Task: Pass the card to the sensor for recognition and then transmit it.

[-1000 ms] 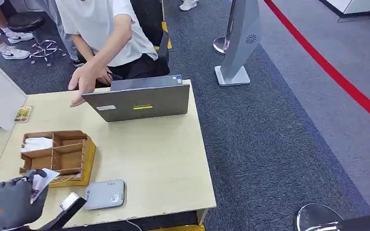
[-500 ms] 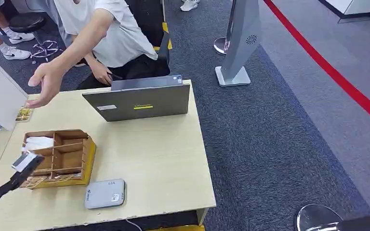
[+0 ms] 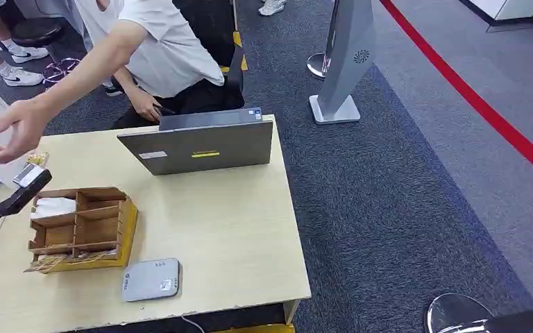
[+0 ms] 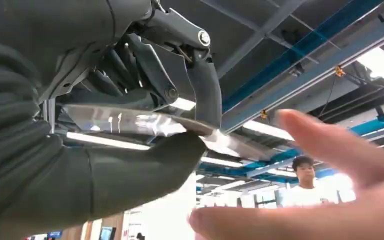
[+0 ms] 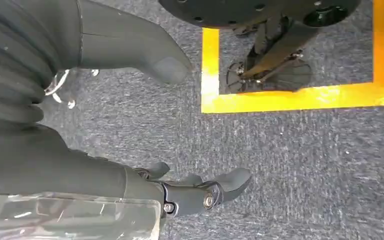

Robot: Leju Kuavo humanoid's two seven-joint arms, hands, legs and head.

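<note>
My left hand [image 4: 145, 115] has the card [image 4: 135, 122] pinched flat between thumb and fingers [image 4: 205, 85]; card is glossy and reflective in the left wrist view. From the head view my left arm is raised at the counter's [image 3: 229, 229] far-left edge, above the wooden organizer [image 3: 80, 229]. A person's hand [image 3: 14, 132], open, palm toward me, is just beside that arm; in the wrist view it sits right next to the card, contact not clear. Sensor pad [image 3: 151, 279] lies flat near the counter's front edge, well apart from the card. Open laptop [image 3: 198, 147] at the back. My right hand [image 5: 200, 192] hangs over the carpet [image 5: 290, 160], fingers loosely apart, holding nothing.
</note>
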